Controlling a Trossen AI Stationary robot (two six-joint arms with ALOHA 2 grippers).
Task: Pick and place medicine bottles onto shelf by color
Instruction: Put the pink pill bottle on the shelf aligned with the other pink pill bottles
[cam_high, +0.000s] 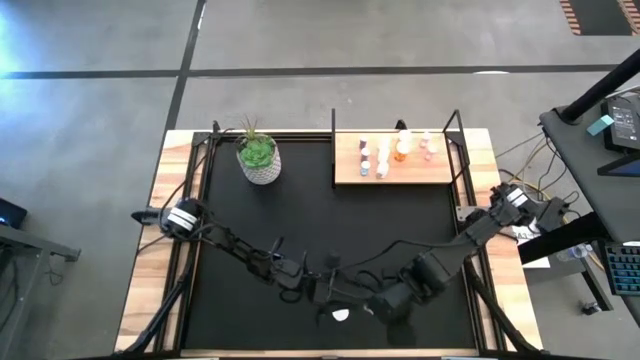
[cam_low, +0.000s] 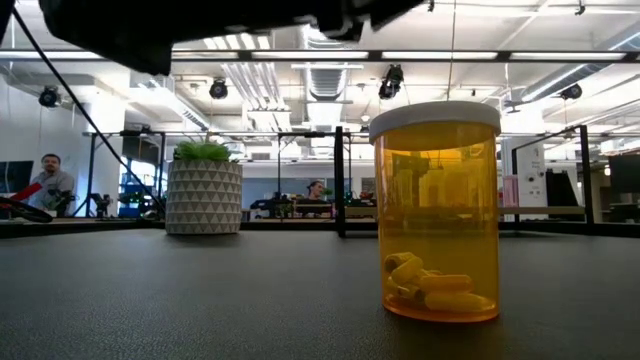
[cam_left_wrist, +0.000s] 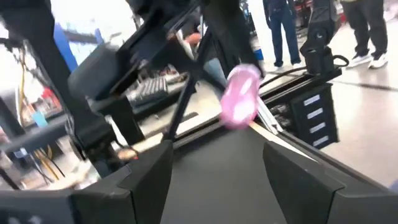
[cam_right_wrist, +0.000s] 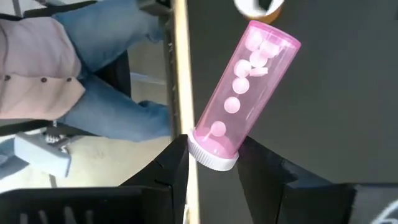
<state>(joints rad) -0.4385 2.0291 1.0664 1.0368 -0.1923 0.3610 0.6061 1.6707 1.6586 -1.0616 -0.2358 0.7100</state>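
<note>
Pink bottle (cam_right_wrist: 242, 93), filled with pale round pills, is sitting clamped by its white cap between the right gripper's (cam_right_wrist: 212, 163) fingers, above the black mat near the table's front edge. Beside it, the left gripper (cam_left_wrist: 214, 165) is hovering with jaws apart, holding nothing. An orange bottle (cam_low: 437, 210) is standing on the mat; other bottles are lining the shelf (cam_high: 392, 172).
</note>
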